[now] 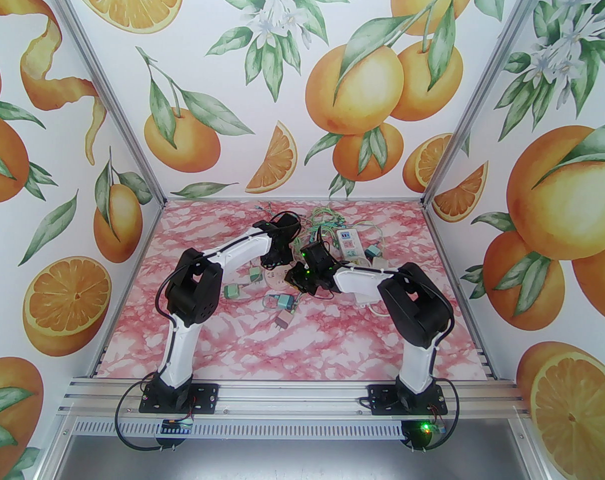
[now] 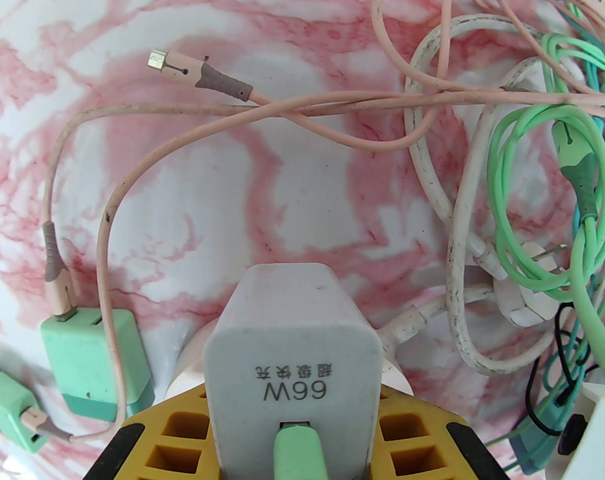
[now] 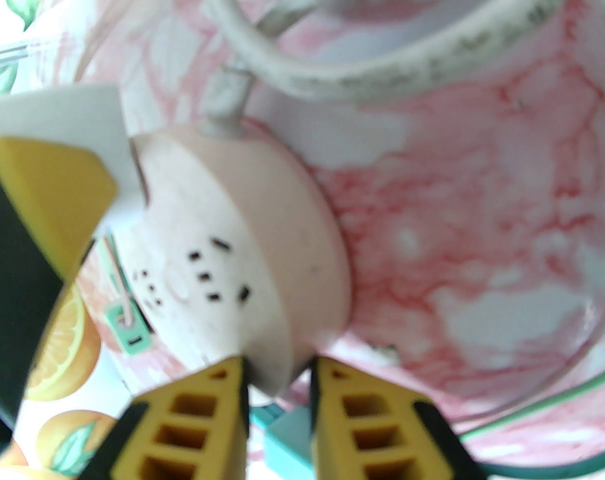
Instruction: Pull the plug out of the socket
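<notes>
as left hand (image 2: 290, 420) grips plug (image 2: 290, 328), port (image 2: 295, 424) toward wrist

Table (image 1: 232, 358): contents grouped at centre and toward the far edge.
Round socket (image 1: 276, 278): centre, between the two wrists; rim between the right gripper (image 3: 277, 368) fingers.
Charger plug (image 2: 292, 338): seated in the socket face, between the left gripper (image 2: 295, 418) fingers.
Inner adapter (image 1: 255, 274), outer adapter (image 1: 232, 290): left of the socket.
Front adapter (image 1: 282, 302), foremost adapter (image 1: 282, 324): before it, toward the arm bases.
Power strip (image 1: 347, 242): behind and right of the socket.
Cable tangle (image 1: 327, 218): behind the socket, beside the strip's far end.
</notes>
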Controlling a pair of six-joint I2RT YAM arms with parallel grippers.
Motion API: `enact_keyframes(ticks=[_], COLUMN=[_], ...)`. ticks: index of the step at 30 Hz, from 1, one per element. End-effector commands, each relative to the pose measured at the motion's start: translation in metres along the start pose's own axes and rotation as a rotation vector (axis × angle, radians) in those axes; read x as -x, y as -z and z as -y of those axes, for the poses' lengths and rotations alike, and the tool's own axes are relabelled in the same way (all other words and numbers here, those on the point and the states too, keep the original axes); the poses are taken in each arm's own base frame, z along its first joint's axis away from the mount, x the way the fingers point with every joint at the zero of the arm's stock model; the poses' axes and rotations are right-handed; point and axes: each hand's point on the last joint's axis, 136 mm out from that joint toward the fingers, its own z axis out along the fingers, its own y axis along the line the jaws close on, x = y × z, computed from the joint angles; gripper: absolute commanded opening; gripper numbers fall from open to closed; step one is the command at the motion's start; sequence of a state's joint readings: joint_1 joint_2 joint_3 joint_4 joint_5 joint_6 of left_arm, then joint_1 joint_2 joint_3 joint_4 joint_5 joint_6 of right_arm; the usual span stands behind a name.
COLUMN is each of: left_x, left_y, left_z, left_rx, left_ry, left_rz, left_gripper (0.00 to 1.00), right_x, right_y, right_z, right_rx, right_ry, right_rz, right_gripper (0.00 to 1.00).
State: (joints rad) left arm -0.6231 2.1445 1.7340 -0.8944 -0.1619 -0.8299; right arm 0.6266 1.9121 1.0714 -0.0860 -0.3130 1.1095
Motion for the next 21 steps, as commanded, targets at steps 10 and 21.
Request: enact_keyframes(ticks=[10,21], left_x=[-0.010,0.000], left_y=[0.038,0.035], left_z=[0.036,0.029], left_rx=[0.016,-0.044], left_ry=[-0.172,-0.092], left_rz=[0.065,0.022], left_gripper=[0.16,0.15], right_x=[-0.029,-0.029], right_y=[-0.020,-0.019], right_z=[0.119,0.120], right_rx=[-0.393,-0.401], right_ry=[-0.063,-0.060], right_rz=[-0.060,-0.058], right_gripper=[0.24,0.24])
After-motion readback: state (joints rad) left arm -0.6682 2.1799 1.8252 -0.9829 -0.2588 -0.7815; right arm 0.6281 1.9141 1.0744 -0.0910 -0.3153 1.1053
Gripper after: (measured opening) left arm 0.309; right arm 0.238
